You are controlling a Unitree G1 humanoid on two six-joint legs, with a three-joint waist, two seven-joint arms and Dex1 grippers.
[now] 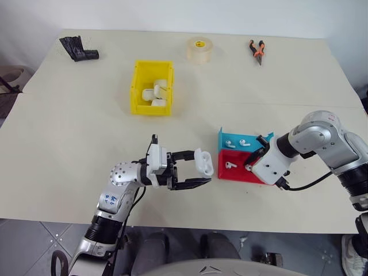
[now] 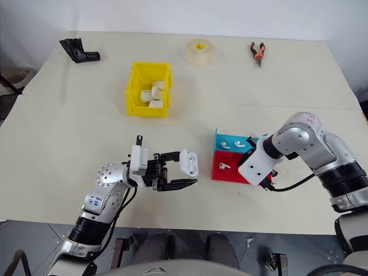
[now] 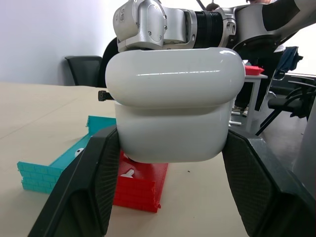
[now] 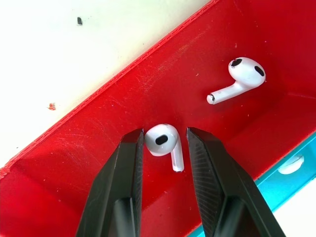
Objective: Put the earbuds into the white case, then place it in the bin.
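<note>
The left tool [image 1: 198, 173] grips the white case [image 1: 204, 161] at lower centre, just above the bench [image 1: 69, 149]; the right tool [image 4: 165, 140], jaws part open, straddles one of the earbuds [image 4: 163, 140] in the red tray [image 1: 236, 174] at lower right, not visibly pinching it. The bud looks light, glossy and slippery, probably best pinched across its head. The tray walls crowd the fingers, while open bench leads to the yellow bin [image 1: 137, 86], upper centre-left.

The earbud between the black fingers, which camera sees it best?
The right wrist view: the earbud lies in the red tray, close up between the right tool's fingers, with a second earbud nearby. In the head views the right arm partly or wholly hides it; one earbud shows there as a speck. The left wrist view shows another part-hidden.
</note>
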